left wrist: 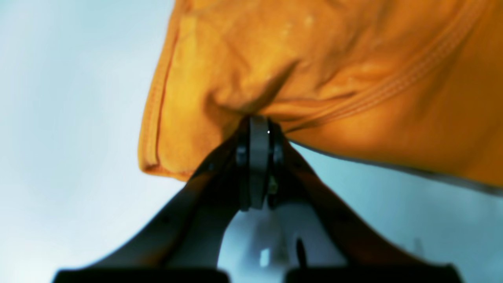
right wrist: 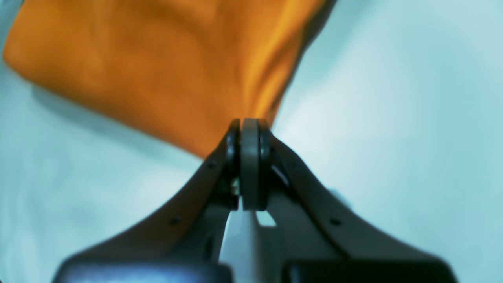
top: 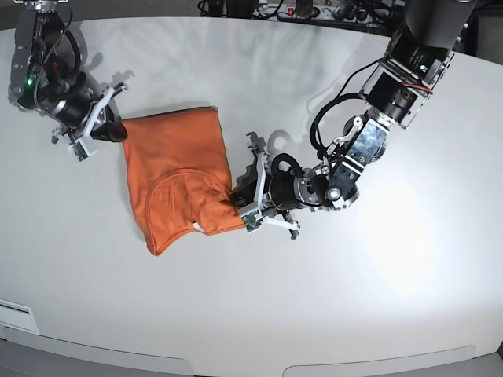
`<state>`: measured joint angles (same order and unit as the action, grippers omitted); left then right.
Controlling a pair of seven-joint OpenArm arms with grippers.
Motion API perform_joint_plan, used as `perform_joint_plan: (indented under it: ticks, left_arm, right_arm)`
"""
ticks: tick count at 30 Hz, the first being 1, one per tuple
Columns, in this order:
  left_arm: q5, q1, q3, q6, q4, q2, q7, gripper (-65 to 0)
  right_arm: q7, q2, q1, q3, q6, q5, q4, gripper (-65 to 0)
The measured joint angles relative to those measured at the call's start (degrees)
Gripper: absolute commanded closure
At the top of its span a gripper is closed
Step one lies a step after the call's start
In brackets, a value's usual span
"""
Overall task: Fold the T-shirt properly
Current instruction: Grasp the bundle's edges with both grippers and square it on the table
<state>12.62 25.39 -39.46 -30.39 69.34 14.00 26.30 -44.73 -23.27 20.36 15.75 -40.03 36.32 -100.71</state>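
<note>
The orange T-shirt (top: 177,177) lies partly folded on the white table, neckline seam towards the front. My left gripper (top: 238,203) is shut on the shirt's right edge near the collar; in the left wrist view (left wrist: 259,124) the cloth (left wrist: 314,70) bunches at the closed jaws, with a stitched seam running beside them. My right gripper (top: 118,129) is shut on the shirt's far left corner; in the right wrist view (right wrist: 249,125) the fabric (right wrist: 157,67) pulls taut from the closed tips. A small white tag shows at the neckline.
The white table (top: 354,298) spreads around the shirt. Cables and a power strip (top: 314,9) lie along the far edge. The left arm's body (top: 369,133) reaches in from the back right.
</note>
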Motion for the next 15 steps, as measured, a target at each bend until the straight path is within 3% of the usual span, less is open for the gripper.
perform_joint_plan:
  ticks: [7,11,15]
  left_arm:
    - [-2.97,2.45,-0.72,-0.15,3.15,-1.01,4.26,0.0]
    - [-3.45,2.62,0.68,-0.44,7.69,-0.61,7.85,0.0]
    - [3.26,4.55,2.91,-0.28,12.63,-0.57,12.66,0.0]
  right_arm:
    - [-0.90,5.09,3.19,7.17,0.33,0.28,-6.21,0.0]
    - [-3.91,5.20,3.15,9.40,0.35,7.19,-6.80,0.0]
    - [-7.19,5.38,3.26,11.54,0.31,16.26,-6.82,0.0]
